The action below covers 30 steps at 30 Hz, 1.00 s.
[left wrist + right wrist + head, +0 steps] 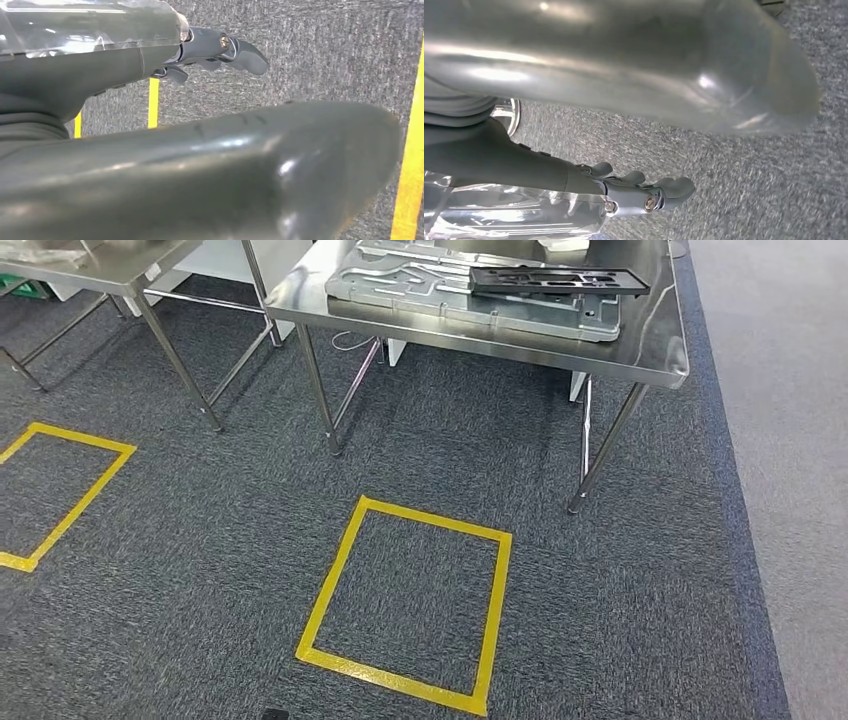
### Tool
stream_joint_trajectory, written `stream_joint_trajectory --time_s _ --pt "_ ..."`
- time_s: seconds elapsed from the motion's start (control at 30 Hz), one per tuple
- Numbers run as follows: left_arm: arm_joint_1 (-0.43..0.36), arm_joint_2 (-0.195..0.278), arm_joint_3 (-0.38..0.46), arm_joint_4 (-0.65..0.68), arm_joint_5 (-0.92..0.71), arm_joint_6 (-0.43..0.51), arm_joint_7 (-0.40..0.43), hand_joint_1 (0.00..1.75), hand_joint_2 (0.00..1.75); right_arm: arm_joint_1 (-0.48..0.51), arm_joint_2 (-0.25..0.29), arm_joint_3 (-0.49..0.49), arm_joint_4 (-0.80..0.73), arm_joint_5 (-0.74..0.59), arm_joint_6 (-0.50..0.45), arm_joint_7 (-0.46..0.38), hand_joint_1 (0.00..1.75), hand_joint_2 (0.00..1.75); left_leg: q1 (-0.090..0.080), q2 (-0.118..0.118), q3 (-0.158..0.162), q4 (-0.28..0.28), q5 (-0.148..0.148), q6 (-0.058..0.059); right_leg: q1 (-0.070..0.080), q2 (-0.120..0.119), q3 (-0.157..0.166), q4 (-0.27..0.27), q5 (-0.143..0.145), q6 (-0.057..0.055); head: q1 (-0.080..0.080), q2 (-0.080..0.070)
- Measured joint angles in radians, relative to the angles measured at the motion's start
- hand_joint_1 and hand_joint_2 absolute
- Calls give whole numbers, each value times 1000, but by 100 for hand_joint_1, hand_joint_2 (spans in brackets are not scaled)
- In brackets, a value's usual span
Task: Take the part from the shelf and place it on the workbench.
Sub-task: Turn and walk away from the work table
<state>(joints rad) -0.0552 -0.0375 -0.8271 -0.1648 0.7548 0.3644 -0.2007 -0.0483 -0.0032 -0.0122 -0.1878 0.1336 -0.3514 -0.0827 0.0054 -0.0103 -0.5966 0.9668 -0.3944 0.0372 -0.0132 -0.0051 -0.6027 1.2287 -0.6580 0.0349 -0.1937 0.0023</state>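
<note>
A black flat part (pixel 560 280) with cut-outs lies on a larger silver stamped metal plate (pixel 470 290) on the steel workbench (pixel 650 355) ahead of me. My left hand (pixel 210 160) hangs over the grey carpet, its fingers (pixel 225 47) stretched out and apart from the thick thumb, with nothing in it. In the right wrist view my right hand (pixel 624 65) hangs the same way, with fingers (pixel 649 195) straight and nothing between them and the thumb.
A yellow tape square (pixel 410 605) marks the carpet in front of the workbench, and a second one (pixel 62 492) lies to the left. Another steel table (pixel 120 270) stands at the far left. Thin table legs (pixel 320 390) reach the floor. Lighter flooring (pixel 790 460) runs along the right.
</note>
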Motion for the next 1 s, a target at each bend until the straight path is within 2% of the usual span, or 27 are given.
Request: stream_joint_trajectory --time_s 0.03,0.07,0.1,0.13,0.17,0.2,0.23,0.27,0.33,0.37,0.4,0.47,0.5,0.53,0.57,0.6,0.63,0.7,0.73,0.77,0.83,0.87,0.9,0.93,1.0 --pt "1 0 0 0 0 0 0 0 0 1 0 0 0 1 5 3 0 0 1 -6 -4 2 2 -2 -5 1 -12 29 -5 4 0 0" --pt "3 0 0 0 0 -1 0 0 0 2 0 0 1 1 10 5 0 0 3 -15 -8 5 4 -5 -10 2 -5 20 11 9 0 0" --pt "4 0 0 0 0 -1 0 0 0 3 0 0 1 2 14 8 0 0 6 -24 -12 10 6 -9 -16 5 23 -29 43 14 0 0" --pt "4 0 0 0 0 -1 0 0 0 4 0 0 2 4 17 10 0 0 9 -34 -19 19 6 -15 -23 19 61 -103 77 18 0 0" --pt "4 0 0 0 0 -1 0 0 0 5 0 0 2 6 19 13 0 0 9 -44 -26 29 6 -22 -25 34 93 -166 101 18 0 0" --pt "4 0 0 0 0 -1 -1 0 0 6 0 0 3 7 20 16 0 0 9 -51 -32 38 5 -29 -27 45 113 -209 116 14 0 0" --pt "4 0 -1 0 0 -1 -1 0 0 6 0 0 4 8 20 20 0 0 8 -57 -37 42 7 -37 -24 52 120 -228 120 7 0 0" --pt "5 0 -1 0 -1 -2 -1 0 0 5 1 0 4 8 21 23 0 0 8 -63 -39 42 10 -45 -18 47 117 -226 121 -4 0 0" --pt "8 1 -4 1 -3 -5 -1 0 0 3 1 0 4 6 20 27 0 0 12 -66 -43 40 16 -58 -16 30 115 -226 129 -22 0 0" --pt "10 1 -5 1 -5 -8 -1 0 0 4 1 0 4 5 20 28 0 0 13 -54 -50 53 4 -63 -17 20 113 -227 134 -31 0 0" --pt "10 2 -7 2 -8 -10 0 0 0 5 1 0 4 5 19 29 0 0 14 -39 -65 88 -21 -65 -18 10 109 -228 139 -38 -1 0" --pt "8 2 -8 2 -15 -13 1 0 0 9 1 0 5 4 16 29 0 0 14 -8 -114 217 -104 -69 -13 -13 101 -228 143 -47 -1 0" --pt "7 2 -8 2 -18 -13 1 0 0 11 1 0 5 5 14 29 0 0 14 -3 -139 289 -141 -70 -10 -25 98 -228 144 -48 -1 0" --pt "5 2 -9 2 -19 -14 2 0 0 13 1 0 6 5 12 29 0 0 14 0 -153 340 -163 -71 -8 -37 95 -227 145 -49 0 0" --pt "5 2 -9 2 -18 -14 3 0 0 13 1 0 6 5 10 29 0 0 14 2 -152 361 -169 -70 -6 -48 94 -227 145 -49 0 0" --pt "6 2 -11 2 -18 -14 4 0 0 13 1 0 6 5 9 29 0 0 14 4 -128 337 -155 -68 -4 -59 95 -227 144 -49 0 0" --pt "6 2 -13 2 -18 -14 6 0 0 13 1 0 7 5 9 30 0 0 14 11 -89 278 -129 -63 -3 -68 97 -227 143 -48 0 0" --pt "4 2 -16 2 -18 -14 9 0 0 12 1 0 7 7 10 34 0 0 4 57 2 126 -86 -47 1 -88 102 -227 140 -42 0 0" --pt "2 2 -17 2 -18 -15 10 0 0 13 1 0 7 8 13 36 0 0 -3 76 28 78 -78 -39 3 -97 103 -226 139 -37 0 0" --pt "0 2 -18 2 -17 -16 10 0 0 13 1 0 7 10 16 38 0 0 -9 90 39 53 -77 -31 4 -106 104 -226 137 -32 0 0" --pt "1 2 -19 2 -16 -18 12 0 0 10 1 1 7 14 21 40 0 0 -13 73 35 49 -75 -22 5 -124 107 -227 137 -21 0 0" --pt "3 1 -20 2 -15 -19 12 0 0 8 1 1 7 17 23 41 0 0 -10 63 36 43 -71 -17 4 -121 110 -226 132 -15 0 0" --pt "4 1 -21 2 -15 -19 12 0 0 7 2 2 7 20 24 42 0 0 -8 52 38 38 -67 -11 2 -105 108 -216 121 -9 0 0" --pt "4 0 -22 2 -15 -19 13 0 0 7 2 3 7 23 25 44 0 0 -5 41 40 32 -63 -5 0 -78 95 -184 98 -5 0 0" --pt "1 -1 -23 2 -15 -19 13 0 0 11 2 4 8 28 25 46 0 0 -5 19 38 30 -58 3 -3 -21 35 -65 34 0 0 0"
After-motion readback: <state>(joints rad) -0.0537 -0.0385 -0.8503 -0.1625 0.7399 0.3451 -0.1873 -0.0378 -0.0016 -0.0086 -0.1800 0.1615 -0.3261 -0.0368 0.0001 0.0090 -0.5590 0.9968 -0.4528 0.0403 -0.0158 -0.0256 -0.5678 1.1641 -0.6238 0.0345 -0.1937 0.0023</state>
